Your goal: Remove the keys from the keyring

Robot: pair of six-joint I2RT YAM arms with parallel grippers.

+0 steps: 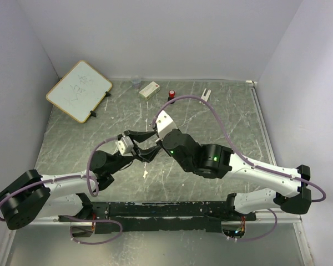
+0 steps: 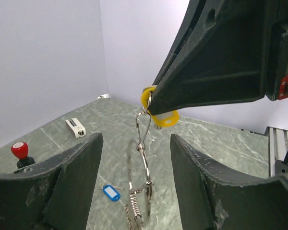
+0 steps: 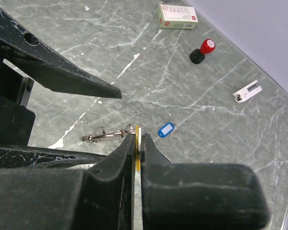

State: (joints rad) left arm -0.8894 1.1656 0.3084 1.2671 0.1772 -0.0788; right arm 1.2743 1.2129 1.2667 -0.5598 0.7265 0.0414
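From where I stand, the 2 arms meet over the middle of the table [image 3: 86, 38]; the left gripper [image 2: 136, 158] is nearest the work, its fingers spread wide and holding nothing; the keyring [image 3: 105, 136] hangs in the gap between them without touching either, as far as I can tell.

Just past it, the right gripper [image 3: 138, 143] comes in from above with its jaws pinched hard on the yellow-headed key [image 2: 164, 119]; the whole bunch dangles from that 1 grip.

The relation that matters: in the left wrist view the ring's long axis runs from 12 o'clock, where the yellow head is clamped, down to 6 o'clock, straight through the left gripper's gap; in the right wrist view the ring and the plain metal pieces trail off toward 9 o'clock from the right fingertips. So the left arm is the nearer free one; my guess is it needs only to pinch across the wire so the right can work the yellow key round and off.

The blue-headed key [image 3: 165, 130] lies flat on the table at about 2 o'clock from the right fingertips, apart from the ring; it looks already off.

Farther back stand a red-knobbed stamp [image 3: 204, 50] and a small white box [image 3: 177, 15]; a whiteboard [image 1: 79, 90] leans at the far left, around 10 o'clock in the top view.
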